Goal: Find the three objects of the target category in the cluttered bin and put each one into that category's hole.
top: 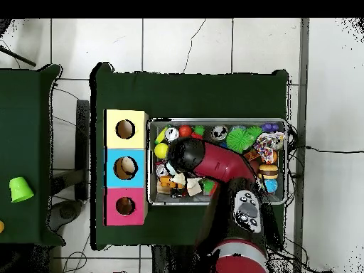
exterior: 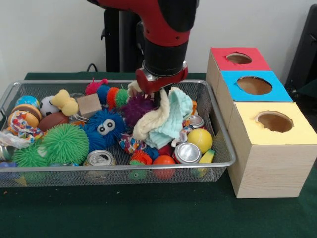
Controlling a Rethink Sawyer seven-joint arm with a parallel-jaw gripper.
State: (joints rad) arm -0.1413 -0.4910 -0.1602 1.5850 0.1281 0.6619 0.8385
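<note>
While it hangs over the wire bin [exterior: 218,163], the gripper [exterior: 161,96] has its fingers clamped on pale cloths [exterior: 166,119] dangling beneath.

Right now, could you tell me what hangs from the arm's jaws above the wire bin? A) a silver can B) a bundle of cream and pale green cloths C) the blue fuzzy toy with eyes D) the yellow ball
B: the bundle of cream and pale green cloths dangles beneath the gripper, while the can, the yellow ball and the blue fuzzy toy lie in the bin.
</note>
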